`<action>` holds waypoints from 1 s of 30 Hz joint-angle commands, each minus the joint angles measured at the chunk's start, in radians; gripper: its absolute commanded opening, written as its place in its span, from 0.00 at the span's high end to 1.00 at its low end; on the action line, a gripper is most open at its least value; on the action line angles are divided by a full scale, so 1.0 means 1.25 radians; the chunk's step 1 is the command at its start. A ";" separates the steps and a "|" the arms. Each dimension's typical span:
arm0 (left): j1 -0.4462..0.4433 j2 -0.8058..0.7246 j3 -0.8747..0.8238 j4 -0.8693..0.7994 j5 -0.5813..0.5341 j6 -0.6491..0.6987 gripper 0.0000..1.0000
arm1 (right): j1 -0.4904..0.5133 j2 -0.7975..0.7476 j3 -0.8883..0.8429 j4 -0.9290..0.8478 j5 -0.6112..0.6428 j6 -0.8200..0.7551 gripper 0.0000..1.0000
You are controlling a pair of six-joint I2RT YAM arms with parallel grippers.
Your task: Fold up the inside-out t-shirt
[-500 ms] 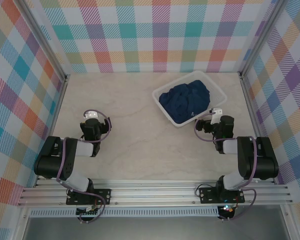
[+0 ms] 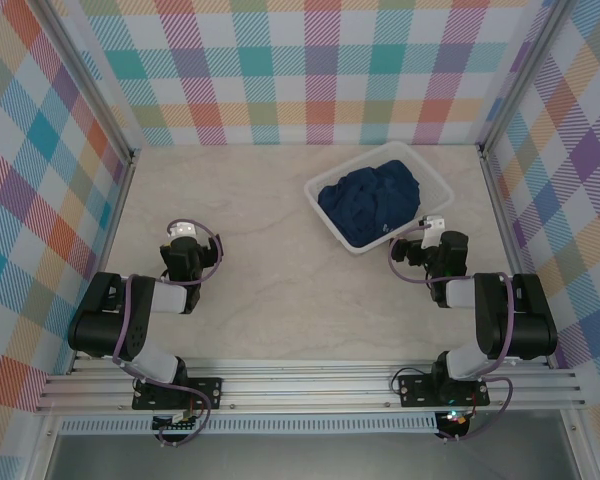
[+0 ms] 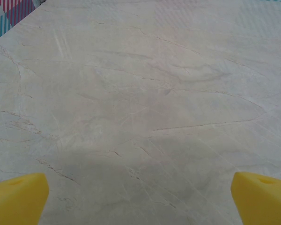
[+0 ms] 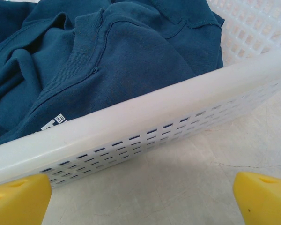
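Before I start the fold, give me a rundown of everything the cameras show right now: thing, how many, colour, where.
t-shirt: one, dark blue with a bit of white print, bunched up in the basket
basket: one, white slotted plastic, far right part of the table
table: one, pale marbled beige, under everything
walls: three sides, multicolour plaid, around the table
rail: one, silver metal, along the near edge, carrying both arm bases
left arm: one, black and grey, near left
right arm: one, black and grey, near right
left gripper: one, yellow fingertips, open, over bare table
right gripper: one, yellow fingertips, open, facing the basket's near wall
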 commanded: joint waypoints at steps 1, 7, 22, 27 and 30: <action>0.011 0.005 0.014 0.031 0.009 0.011 0.00 | -0.005 0.009 0.028 0.028 0.022 0.028 0.00; 0.011 0.005 0.016 0.028 0.007 0.011 0.00 | -0.004 0.009 0.028 0.029 0.027 0.029 0.00; -0.016 -0.241 0.278 -0.556 0.223 -0.267 0.00 | 0.125 -0.354 0.184 -0.566 0.233 0.241 0.02; -0.182 -0.161 0.371 -0.614 0.304 -0.333 0.00 | 0.227 -0.165 0.429 -0.818 0.185 0.207 0.01; -0.262 -0.098 0.438 -0.665 0.320 -0.342 0.01 | 0.227 -0.039 0.552 -0.902 0.175 0.183 0.02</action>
